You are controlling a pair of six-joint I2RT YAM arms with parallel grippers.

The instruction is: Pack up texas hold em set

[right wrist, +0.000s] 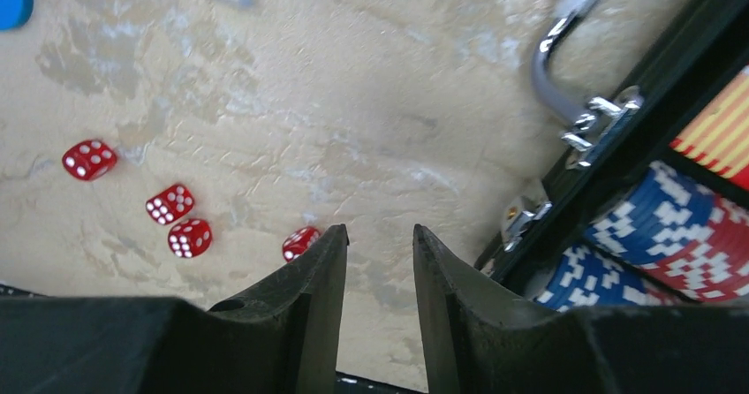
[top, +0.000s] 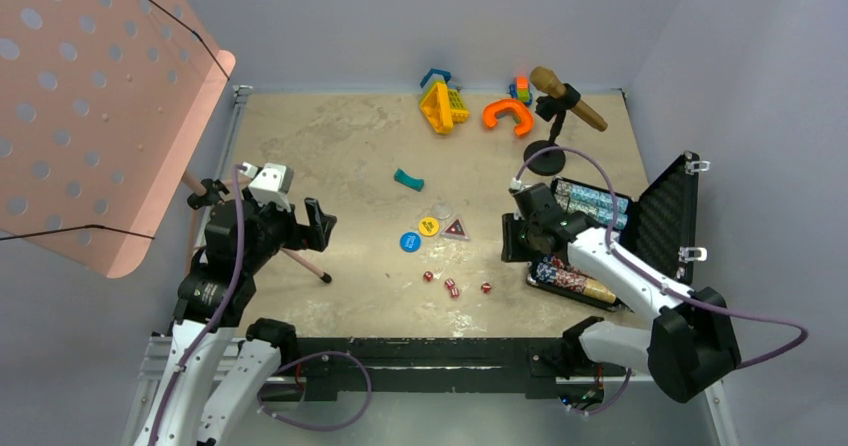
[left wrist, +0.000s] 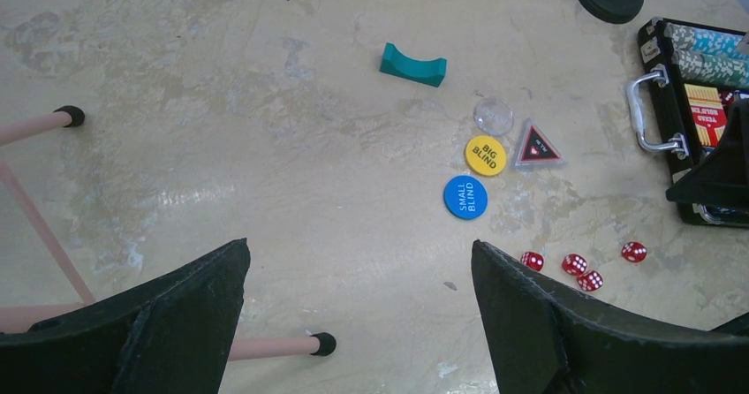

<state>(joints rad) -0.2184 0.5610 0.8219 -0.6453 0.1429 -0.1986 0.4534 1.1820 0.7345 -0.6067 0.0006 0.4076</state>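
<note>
The black case (top: 662, 214) lies open at the right, with chip rows (top: 590, 202) in its tray. Its silver handle (left wrist: 649, 111), red card deck (left wrist: 707, 116) and chips (right wrist: 671, 226) show in the wrist views. Several small red dice (top: 452, 286) lie on the table, also in the left wrist view (left wrist: 574, 264) and the right wrist view (right wrist: 170, 203). Blue (top: 409, 242), yellow (top: 429, 226) and triangular (top: 455, 229) tokens lie mid-table. My left gripper (left wrist: 359, 246) is wide open and empty at the left. My right gripper (right wrist: 380, 229) is narrowly open and empty, beside the case's near corner, one die by its left finger.
A teal curved piece (top: 408, 179) lies mid-table. Yellow, blue and orange toys (top: 443, 104) and a microphone stand (top: 545, 158) are at the back. A pink perforated board (top: 90, 106) stands at the left, with its leg (top: 305, 264) near my left gripper.
</note>
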